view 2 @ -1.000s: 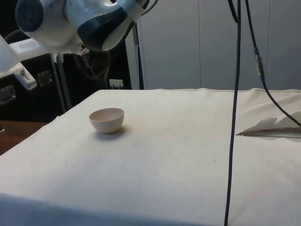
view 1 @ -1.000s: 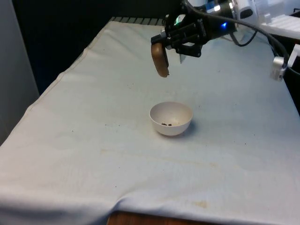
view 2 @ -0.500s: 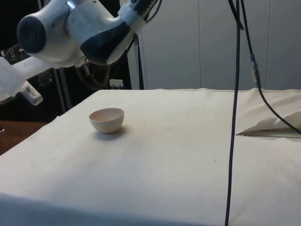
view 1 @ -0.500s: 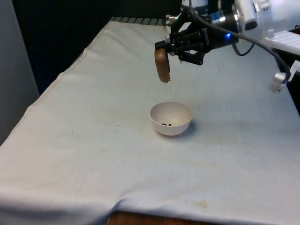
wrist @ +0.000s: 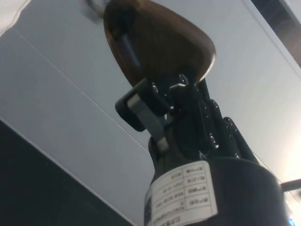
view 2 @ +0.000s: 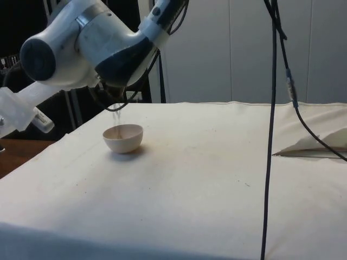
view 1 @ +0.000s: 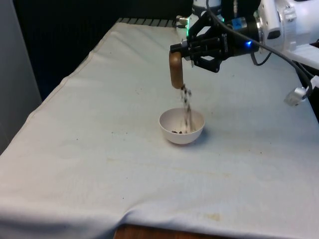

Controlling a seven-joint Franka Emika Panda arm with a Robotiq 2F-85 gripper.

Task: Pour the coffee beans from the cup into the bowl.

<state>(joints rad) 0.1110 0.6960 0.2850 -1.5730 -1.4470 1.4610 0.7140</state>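
I'm tipping the cup (view 1: 175, 72), claw (view 1: 183, 52) clamped on it; beans (view 1: 187, 107) are streaming into the bowl (view 1: 182, 126), and any drift risks spilling them.

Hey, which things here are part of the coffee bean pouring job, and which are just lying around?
Part of the job:
- brown cup, tipped over in the gripper
- coffee beans falling
- white bowl

Just lying around:
- white cloth on the table
- hanging black cable

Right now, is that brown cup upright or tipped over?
Tipped. The cup hangs mouth-down above the bowl, with coffee beans streaming out of it.
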